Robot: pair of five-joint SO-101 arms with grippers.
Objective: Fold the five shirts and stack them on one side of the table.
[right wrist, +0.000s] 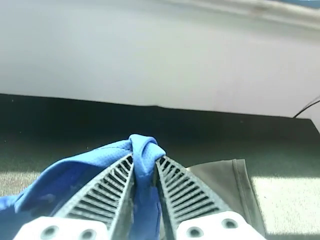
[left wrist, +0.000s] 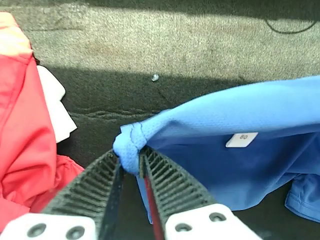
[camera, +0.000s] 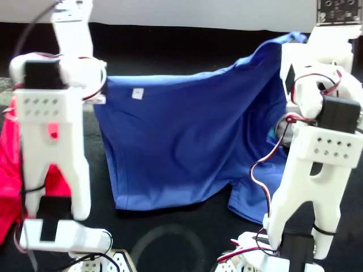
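Note:
A blue shirt [camera: 187,136] hangs stretched between my two arms above the black table, with a small white label [camera: 137,94] near its top edge. My left gripper [left wrist: 131,156] is shut on a bunched corner of the blue shirt [left wrist: 235,150]. The right gripper [right wrist: 145,159] is shut on the other corner of the blue shirt [right wrist: 90,170], held higher at the back right [camera: 295,38]. The shirt's lower hem and a sleeve [camera: 247,201] rest on the table. A red shirt [camera: 8,164] lies crumpled at the left edge.
In the left wrist view the red shirt [left wrist: 22,135] lies beside a white cloth [left wrist: 57,107] on the black table surface [left wrist: 105,100]. A grey shirt [right wrist: 225,177] lies beyond the right gripper. A pale wall runs behind the table.

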